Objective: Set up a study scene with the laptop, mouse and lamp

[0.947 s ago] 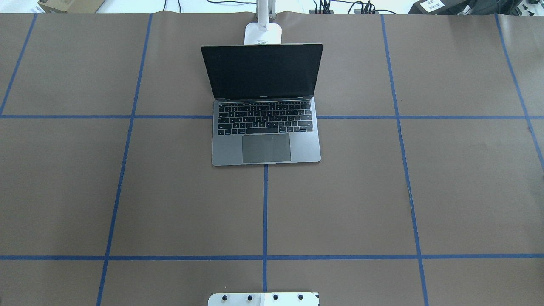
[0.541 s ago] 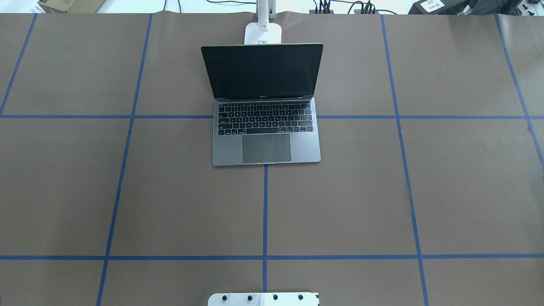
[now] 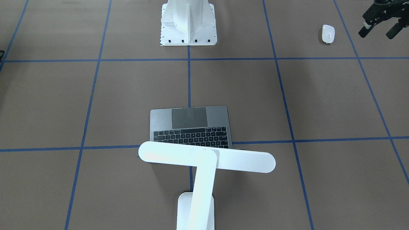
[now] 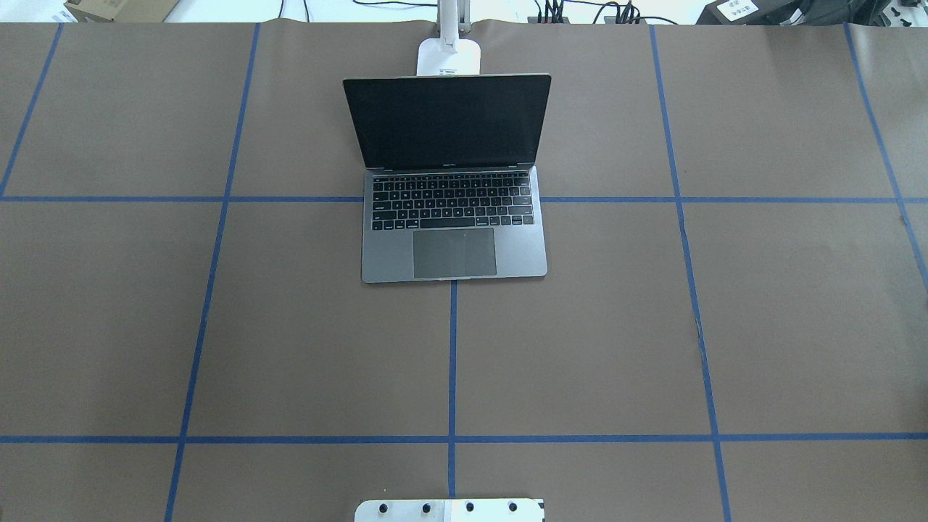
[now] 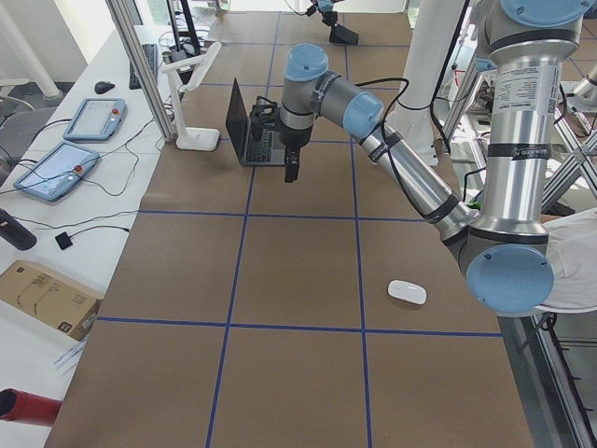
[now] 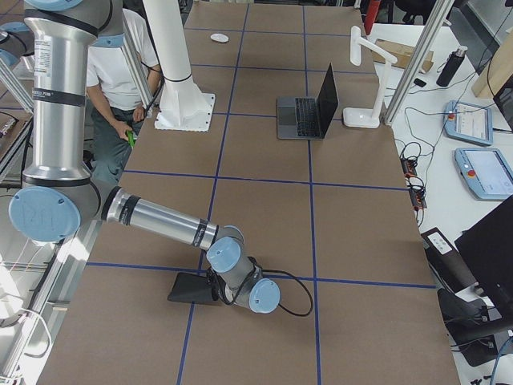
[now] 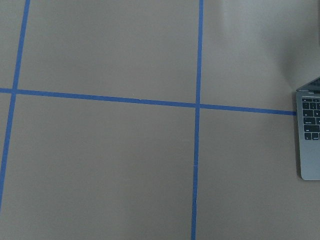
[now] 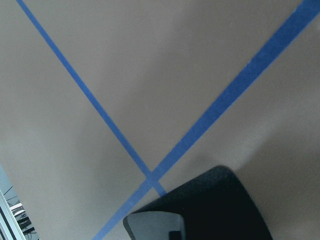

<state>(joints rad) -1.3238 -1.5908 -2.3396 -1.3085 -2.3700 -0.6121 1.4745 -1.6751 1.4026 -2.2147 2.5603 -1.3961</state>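
Observation:
The laptop (image 4: 453, 217) stands open mid-table, its keyboard toward the robot; it also shows in the front view (image 3: 190, 127) and at the left wrist view's right edge (image 7: 311, 135). The lamp (image 3: 207, 158) stands behind it, its T-shaped head over the screen. The mouse (image 3: 328, 33) lies on the table on the robot's left. My left gripper (image 3: 379, 32) hangs open and empty above the table beside the mouse. My right gripper (image 6: 210, 289) is low at a flat black mouse pad (image 6: 188, 287); I cannot tell whether it is open or shut. The pad's corner shows in the right wrist view (image 8: 215, 210).
The white bolted pedestal (image 3: 188, 22) stands at the robot's edge of the table. A person (image 6: 112, 72) sits behind the pedestal. Teach pendants (image 5: 56, 163) and cables lie on the side table beyond the lamp.

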